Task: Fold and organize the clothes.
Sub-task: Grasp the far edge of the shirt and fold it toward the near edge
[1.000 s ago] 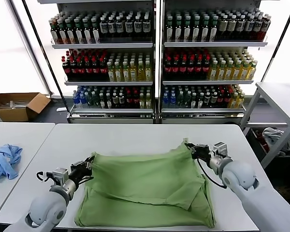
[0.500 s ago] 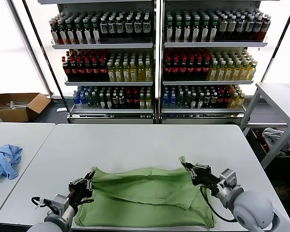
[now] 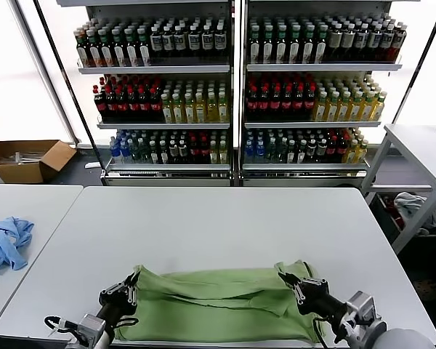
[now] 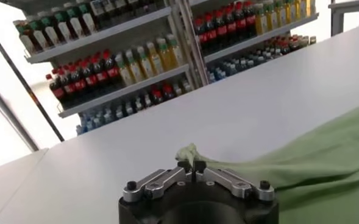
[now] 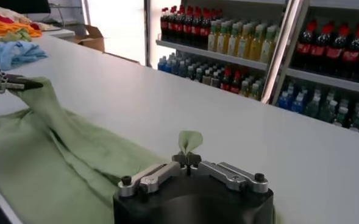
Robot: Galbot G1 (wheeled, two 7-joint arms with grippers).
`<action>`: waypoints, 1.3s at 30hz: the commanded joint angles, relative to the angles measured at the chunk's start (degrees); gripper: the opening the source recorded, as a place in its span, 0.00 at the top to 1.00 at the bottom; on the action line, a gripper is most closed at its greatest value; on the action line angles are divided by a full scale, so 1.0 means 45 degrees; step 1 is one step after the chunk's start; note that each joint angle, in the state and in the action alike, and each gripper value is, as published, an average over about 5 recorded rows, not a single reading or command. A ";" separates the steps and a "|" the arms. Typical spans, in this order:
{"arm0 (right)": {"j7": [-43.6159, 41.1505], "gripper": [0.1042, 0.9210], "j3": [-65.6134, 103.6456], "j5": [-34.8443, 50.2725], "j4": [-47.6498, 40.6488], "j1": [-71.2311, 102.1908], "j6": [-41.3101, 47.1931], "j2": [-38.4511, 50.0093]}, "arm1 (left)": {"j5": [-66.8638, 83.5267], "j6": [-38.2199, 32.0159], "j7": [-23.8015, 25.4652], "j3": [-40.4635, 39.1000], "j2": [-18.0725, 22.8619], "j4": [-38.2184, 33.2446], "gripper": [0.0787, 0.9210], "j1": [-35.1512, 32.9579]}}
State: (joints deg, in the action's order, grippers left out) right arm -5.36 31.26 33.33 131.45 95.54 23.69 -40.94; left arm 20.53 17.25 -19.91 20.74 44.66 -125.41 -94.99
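Observation:
The light green shirt [image 3: 218, 305] lies folded into a low band along the near edge of the white table [image 3: 218, 218]. My left gripper [image 3: 131, 285] is shut on the shirt's left corner; in the left wrist view [image 4: 191, 165] a bit of green fabric [image 4: 188, 152] sticks out past the closed jaws. My right gripper [image 3: 289, 282] is shut on the right corner; in the right wrist view [image 5: 186, 159] a small green tip [image 5: 190, 140] pokes up from the closed jaws. The collar, buttons and chest print are hidden.
A light blue garment [image 3: 6, 241] lies on the neighbouring table to the left. Shelves of bottles [image 3: 232, 87] stand behind the table. A cardboard box [image 3: 25, 158] sits on the floor at the far left. A side table [image 3: 421, 145] stands at the right.
Both grippers have pulled the shirt's far edge toward the near edge of the table, folding the spread shirt over itself into a narrow band.

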 commanded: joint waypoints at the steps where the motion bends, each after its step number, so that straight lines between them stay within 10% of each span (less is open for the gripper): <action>1: -0.0069 1.00 0.0685 -0.0290 0.0266 0.1688 -0.0283 -0.0119 | -0.1263 -0.0377 -0.0882 -0.0171 0.0342 0.0277 0.99 -0.0843; 30: 0.5859 0.99 -0.1304 0.0114 -0.1426 0.1523 -0.2838 -0.2418 | -0.1379 -0.0509 -0.0689 -0.1573 0.0776 0.2270 0.99 0.0487; 39: 0.6564 0.74 -0.0827 0.0652 -0.0316 0.0840 -0.3223 -0.2502 | -0.1390 -0.0437 -0.0907 -0.0942 0.0712 0.1160 0.95 0.0316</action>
State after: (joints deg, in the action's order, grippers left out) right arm 17.67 26.83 34.81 126.90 101.01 11.67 -50.84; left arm 14.40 14.96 -23.35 14.57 47.89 -116.74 -93.27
